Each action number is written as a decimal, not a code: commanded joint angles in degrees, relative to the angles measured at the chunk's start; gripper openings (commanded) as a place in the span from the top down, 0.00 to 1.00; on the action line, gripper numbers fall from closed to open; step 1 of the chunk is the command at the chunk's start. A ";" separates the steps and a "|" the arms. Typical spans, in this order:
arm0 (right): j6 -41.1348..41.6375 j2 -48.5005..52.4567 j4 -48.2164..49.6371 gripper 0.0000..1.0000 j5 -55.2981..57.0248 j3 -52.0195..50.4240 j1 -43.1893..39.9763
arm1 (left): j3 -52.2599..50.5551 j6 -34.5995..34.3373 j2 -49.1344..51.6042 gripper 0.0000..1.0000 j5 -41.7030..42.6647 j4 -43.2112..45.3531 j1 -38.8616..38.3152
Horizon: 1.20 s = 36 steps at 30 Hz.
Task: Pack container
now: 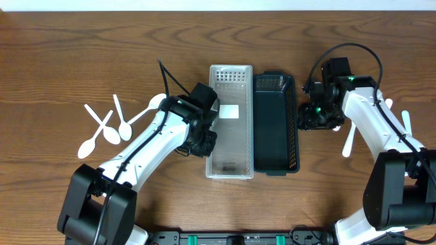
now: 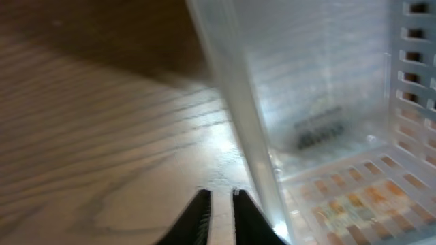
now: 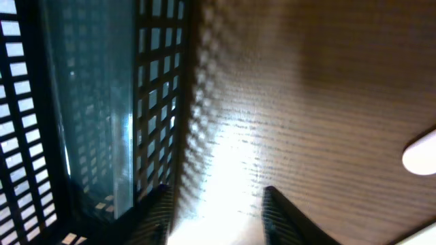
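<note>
A clear plastic container (image 1: 230, 160) stands in the middle of the table, with a black mesh basket (image 1: 276, 160) touching its right side. Both look empty apart from a label in the clear one. My left gripper (image 1: 202, 141) is low at the clear container's left wall (image 2: 235, 116); its fingers (image 2: 219, 199) are nearly together with only table showing between them. My right gripper (image 1: 315, 120) is just outside the basket's right wall (image 3: 160, 88); its fingers (image 3: 216, 201) are open and empty over the table.
Several white plastic spoons (image 1: 109, 126) lie on the wood table to the left. White utensils (image 1: 349, 141) lie to the right under the right arm, and one end shows in the right wrist view (image 3: 421, 153).
</note>
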 commanded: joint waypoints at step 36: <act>14.05 9.49 -5.51 0.01 10.62 29.40 -16.59 | 3.58 0.79 -30.08 0.02 -14.45 2.29 26.16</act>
